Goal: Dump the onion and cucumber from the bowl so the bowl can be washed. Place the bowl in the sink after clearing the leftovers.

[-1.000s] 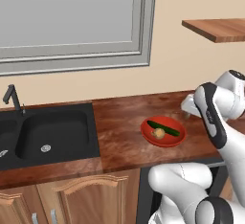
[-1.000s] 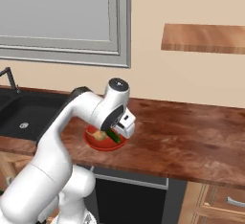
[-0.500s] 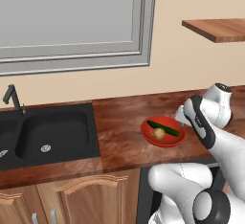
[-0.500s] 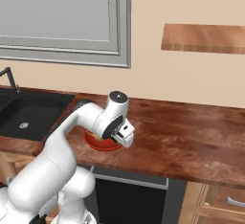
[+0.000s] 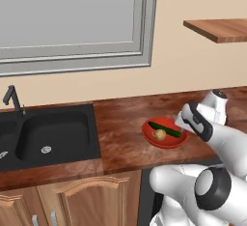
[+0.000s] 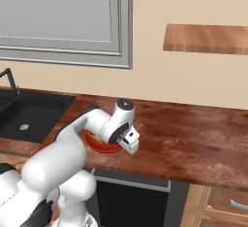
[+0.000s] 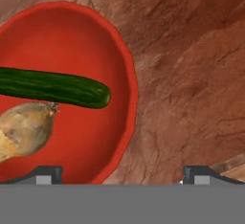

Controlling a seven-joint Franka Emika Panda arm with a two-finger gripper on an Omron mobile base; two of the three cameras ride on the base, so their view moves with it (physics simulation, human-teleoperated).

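While the bowl (image 7: 72, 98) sat left of frame on the bench (image 7: 191, 74), my end effector (image 7: 119, 173) straddled its rim, spread apart; glossy and stiff, I judged it slippery.

The wooden counter (image 5: 123, 123) carried the bowl (image 5: 164, 134) near its front edge, with the sink (image 5: 46, 133) set into it at the bowl's nine o'clock.

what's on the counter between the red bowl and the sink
Nothing: in the left base view, the stretch of wooden counter between the red bowl and the black sink is bare.
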